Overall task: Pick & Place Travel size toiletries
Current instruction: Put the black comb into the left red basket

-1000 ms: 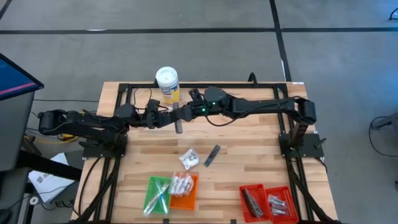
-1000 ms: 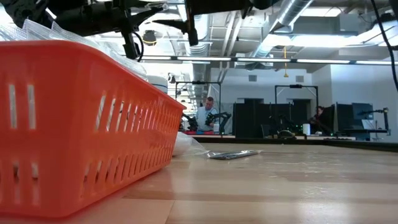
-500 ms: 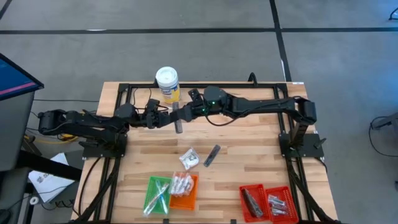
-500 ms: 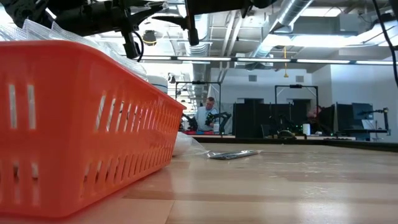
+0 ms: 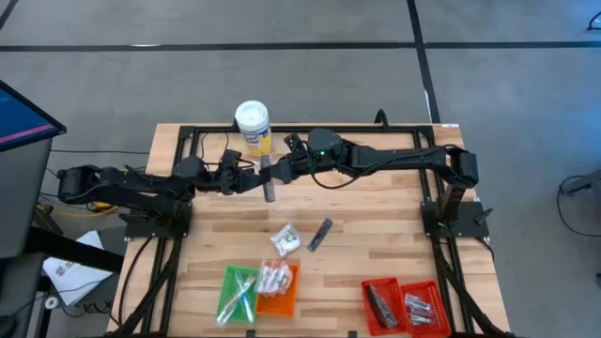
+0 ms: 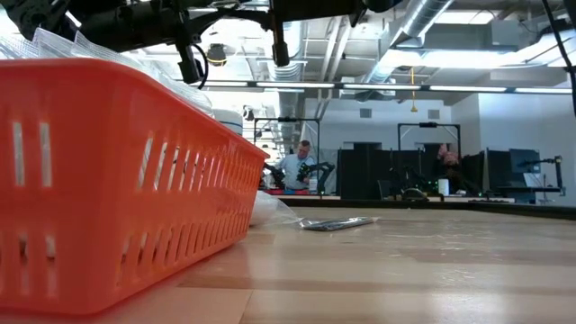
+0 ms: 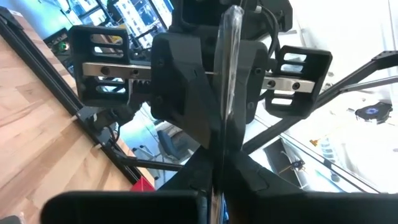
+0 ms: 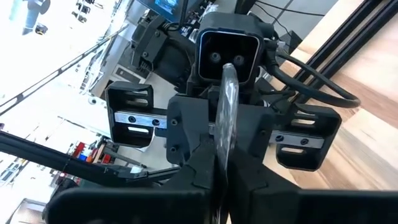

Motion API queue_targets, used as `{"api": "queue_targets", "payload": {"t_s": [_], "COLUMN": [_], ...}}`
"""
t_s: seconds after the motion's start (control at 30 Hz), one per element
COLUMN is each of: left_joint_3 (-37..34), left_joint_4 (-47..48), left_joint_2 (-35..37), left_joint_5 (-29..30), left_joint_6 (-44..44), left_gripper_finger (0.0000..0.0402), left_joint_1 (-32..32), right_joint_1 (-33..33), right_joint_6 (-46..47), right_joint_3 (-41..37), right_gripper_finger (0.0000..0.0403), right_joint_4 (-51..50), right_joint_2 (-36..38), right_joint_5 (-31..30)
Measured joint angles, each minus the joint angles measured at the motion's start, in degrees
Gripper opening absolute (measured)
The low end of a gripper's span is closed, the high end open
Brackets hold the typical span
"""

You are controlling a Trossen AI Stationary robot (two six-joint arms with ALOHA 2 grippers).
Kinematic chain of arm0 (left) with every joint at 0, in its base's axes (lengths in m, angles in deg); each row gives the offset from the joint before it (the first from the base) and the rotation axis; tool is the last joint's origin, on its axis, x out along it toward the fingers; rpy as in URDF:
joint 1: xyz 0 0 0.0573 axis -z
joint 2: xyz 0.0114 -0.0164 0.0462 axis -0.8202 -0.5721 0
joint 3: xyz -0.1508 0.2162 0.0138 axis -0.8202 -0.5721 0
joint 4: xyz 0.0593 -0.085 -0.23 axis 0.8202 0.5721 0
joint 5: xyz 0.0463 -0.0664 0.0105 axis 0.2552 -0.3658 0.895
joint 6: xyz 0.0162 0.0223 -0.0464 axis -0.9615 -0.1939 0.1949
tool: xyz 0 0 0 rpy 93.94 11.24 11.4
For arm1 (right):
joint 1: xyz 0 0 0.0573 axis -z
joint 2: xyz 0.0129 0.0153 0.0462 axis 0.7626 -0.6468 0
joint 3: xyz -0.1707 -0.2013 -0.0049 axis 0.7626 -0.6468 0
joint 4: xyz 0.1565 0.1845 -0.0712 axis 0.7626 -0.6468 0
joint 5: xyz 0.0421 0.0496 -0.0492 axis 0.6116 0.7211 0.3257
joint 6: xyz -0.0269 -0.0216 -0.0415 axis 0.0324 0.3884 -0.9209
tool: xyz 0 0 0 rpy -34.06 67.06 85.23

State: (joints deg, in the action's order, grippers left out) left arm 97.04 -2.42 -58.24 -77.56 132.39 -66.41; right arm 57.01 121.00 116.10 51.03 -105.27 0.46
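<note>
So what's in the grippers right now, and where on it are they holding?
One slim dark grey tube, raised over the table. Left gripper and right gripper are both shut on it from opposite sides, mid-handover; where along it, cannot be told.

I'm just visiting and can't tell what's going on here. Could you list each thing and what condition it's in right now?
Left gripper: shut on the slim grey tube.
Right gripper: shut on the same tube.
Slim grey tube: held above the table between both grippers.
White-lidded tub: upright, lid on.
Dark tube: lying loose on the table.
White packet: lying loose.
Green tray, orange tray, red trays: holding items.
</note>
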Motion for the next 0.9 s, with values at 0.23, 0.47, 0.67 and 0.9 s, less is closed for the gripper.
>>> {"api": "queue_targets", "payload": {"t_s": [0.23, 0.47, 0.67, 0.9], "left_joint_3": [-0.04, 0.02, 0.02, 0.02], "left_joint_4": [1.08, 0.46, 0.87, 0.87], "left_joint_2": [-0.09, 0.11, 0.04, 0.03], "left_joint_5": [-5.09, -9.5, -7.45, 7.35], "left_joint_6": [0.81, 2.07, 3.63, 3.6], "left_gripper_finger": [0.006, 0.0146, 0.0193, 0.0191], "left_joint_1": [-0.02, 0.04, 0.27, 6.66], "right_joint_1": [-0.09, -0.93, -3.29, -15.51], "right_joint_6": [0.71, -3.01, -8.32, -7.8], "right_joint_3": [0.02, -0.07, -0.07, 0.0], "right_gripper_finger": [0.0007, 0.0005, 0.0003, 0.0001], "right_joint_4": [-6.04, -18.12, -35.27, -55.37], "right_joint_2": [0.97, 7.03, 16.26, 25.62], "right_joint_5": [1.2, -0.8, -6.09, -18.14]}}
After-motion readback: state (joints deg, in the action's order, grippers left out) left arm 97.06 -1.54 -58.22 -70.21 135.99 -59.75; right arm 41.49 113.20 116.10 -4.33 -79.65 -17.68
